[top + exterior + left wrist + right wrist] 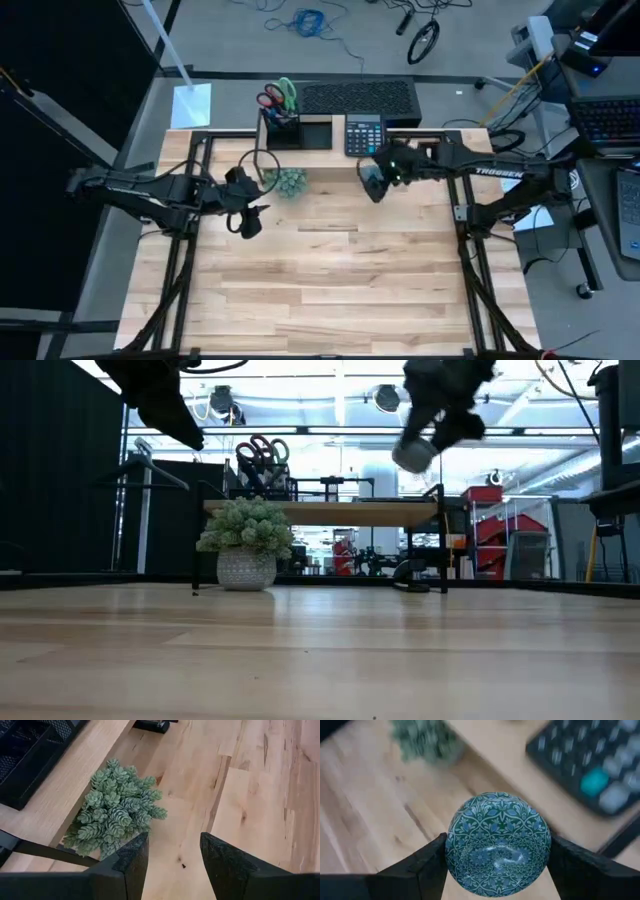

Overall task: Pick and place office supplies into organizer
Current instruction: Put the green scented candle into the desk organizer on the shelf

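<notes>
I see the right gripper (pixel 497 857) fingers pinching a patterned blue-green ball (pixel 498 845) between them; left gripper (pixel 172 852) fingers spread, empty.

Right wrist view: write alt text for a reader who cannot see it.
The right end effector grips a round blue-green patterned ball between its two dark fingers, held above the wooden table. Blurred beyond it are a green plant and a calculator.
</notes>
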